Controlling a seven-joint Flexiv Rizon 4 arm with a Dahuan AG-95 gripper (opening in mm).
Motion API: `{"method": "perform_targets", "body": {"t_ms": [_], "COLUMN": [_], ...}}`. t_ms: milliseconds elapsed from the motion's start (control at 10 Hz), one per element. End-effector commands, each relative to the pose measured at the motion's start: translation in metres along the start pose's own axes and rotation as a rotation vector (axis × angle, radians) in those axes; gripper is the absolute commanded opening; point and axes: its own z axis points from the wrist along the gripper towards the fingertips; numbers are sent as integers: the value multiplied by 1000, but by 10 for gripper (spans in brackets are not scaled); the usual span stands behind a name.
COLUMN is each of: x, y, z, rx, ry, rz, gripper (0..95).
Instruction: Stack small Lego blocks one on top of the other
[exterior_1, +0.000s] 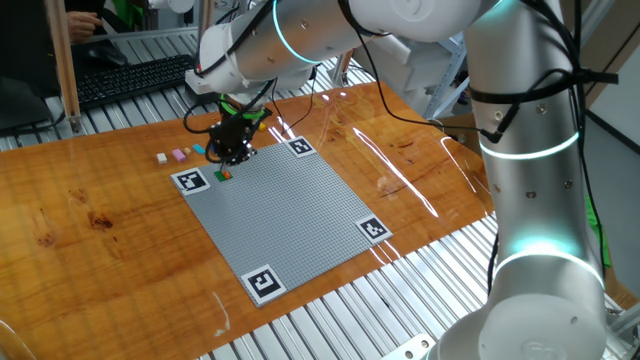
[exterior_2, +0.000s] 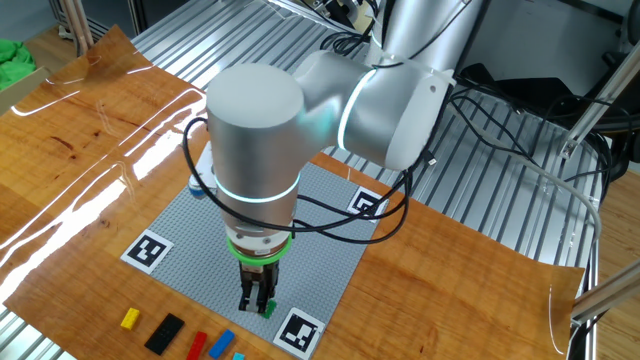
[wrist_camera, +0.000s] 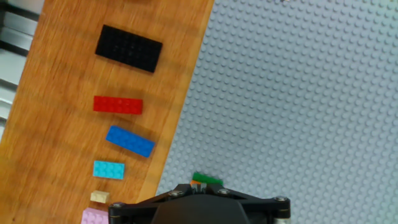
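Observation:
A green small Lego block (wrist_camera: 207, 179) sits on an orange one (wrist_camera: 196, 182) at the edge of the grey baseplate (wrist_camera: 298, 93). My gripper (wrist_camera: 198, 185) is shut, its tips right by this little stack (exterior_2: 268, 308); whether they touch it I cannot tell. Nothing shows between the fingers. On the wood beside the plate lies a row of loose blocks: black (wrist_camera: 129, 48), red (wrist_camera: 118, 104), blue (wrist_camera: 130, 140), cyan (wrist_camera: 109, 168), beige (wrist_camera: 99, 196) and pink (wrist_camera: 94, 216). A yellow block (exterior_2: 130, 318) ends the row. From the opposite side the gripper (exterior_1: 233, 152) stands over the plate's near edge.
Black-and-white square markers (exterior_1: 263, 282) sit on the baseplate's corners (exterior_1: 374, 229). The arm's big body (exterior_2: 260, 150) hangs over the plate. A keyboard (exterior_1: 130, 75) lies behind the wooden tabletop (exterior_1: 90, 240), and metal slats border it.

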Motion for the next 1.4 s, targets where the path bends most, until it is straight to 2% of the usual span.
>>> {"method": "perform_targets", "body": {"t_ms": [100, 400, 1000, 1400], "x": [3, 7, 4, 4], "y": [0, 0, -11, -12], "z": [2, -7, -7, -6], "rx": [18, 49, 60, 59], "ry": [-1, 4, -3, -7], "rz": [-4, -36, -133, -137], "gripper": [0, 0, 0, 0]}}
